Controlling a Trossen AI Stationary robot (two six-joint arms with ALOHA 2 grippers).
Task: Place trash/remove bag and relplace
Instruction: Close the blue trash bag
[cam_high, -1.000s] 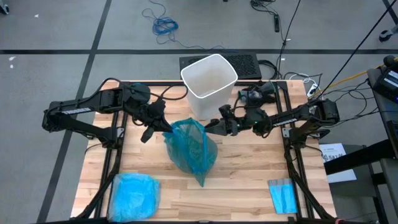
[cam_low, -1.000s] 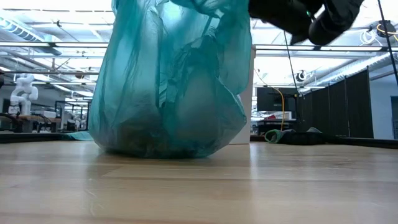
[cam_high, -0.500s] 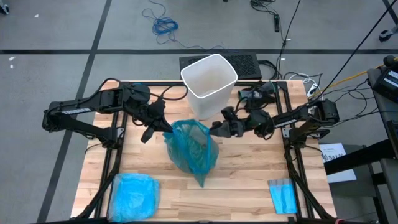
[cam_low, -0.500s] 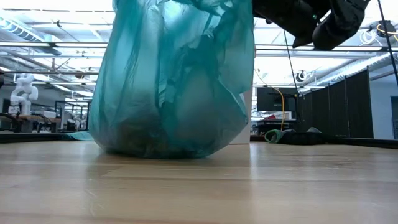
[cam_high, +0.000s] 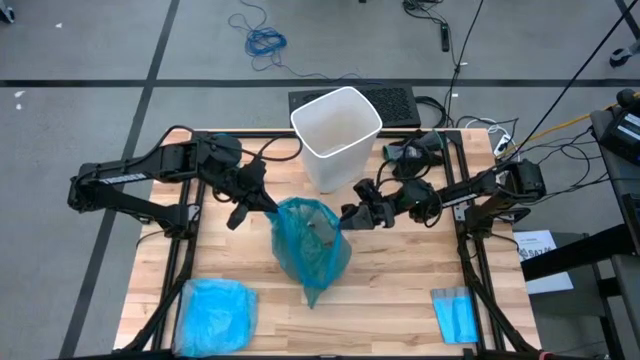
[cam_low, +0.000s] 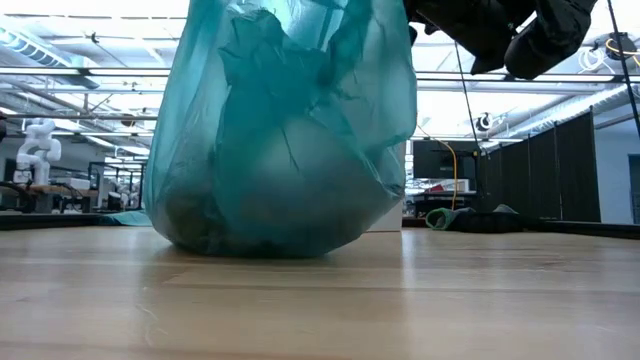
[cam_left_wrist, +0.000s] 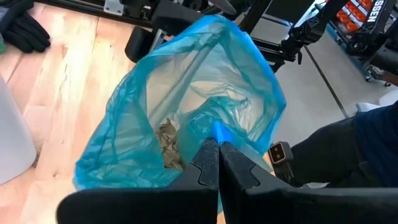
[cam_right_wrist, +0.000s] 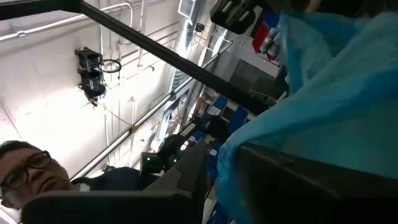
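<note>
A: Starting from the high view. Teal bag (cam_high: 311, 246) sitting around the middle of the worktop (cam_high: 400, 290), mouth up, pinched at the rim from one side. Left gripper (cam_high: 268, 207) clamped tight on the rim on the left-edge side. Right gripper (cam_high: 349, 216) at the opposite rim. White bin (cam_high: 336, 132) standing at the far edge, empty as far as visible. Paler blue bag (cam_high: 216, 315) down in the near left corner, small folded blue sheet (cam_high: 456, 314) near the near right corner.

B: Low view next? Bag (cam_low: 285, 130) filling most of it, bottom resting on the wood, bulging round. Dark arm parts up top right, nothing clear on the fingers there.

A: Left wrist view: fingers (cam_left_wrist: 206, 163) pressed together with a bit of teal plastic (cam_left_wrist: 221, 133) nipped between them. Looking down into the open bag (cam_left_wrist: 186, 118), a crumpled brownish scrap of trash (cam_left_wrist: 168, 142) at the bottom.

B: Right wrist view: fingers (cam_right_wrist: 186, 174) on either side of a fold of teal plastic (cam_right_wrist: 323, 106), plastic running between them, but not gripping the bag yet. Person (cam_right_wrist: 28, 171) in the background near the frame corner.
</note>
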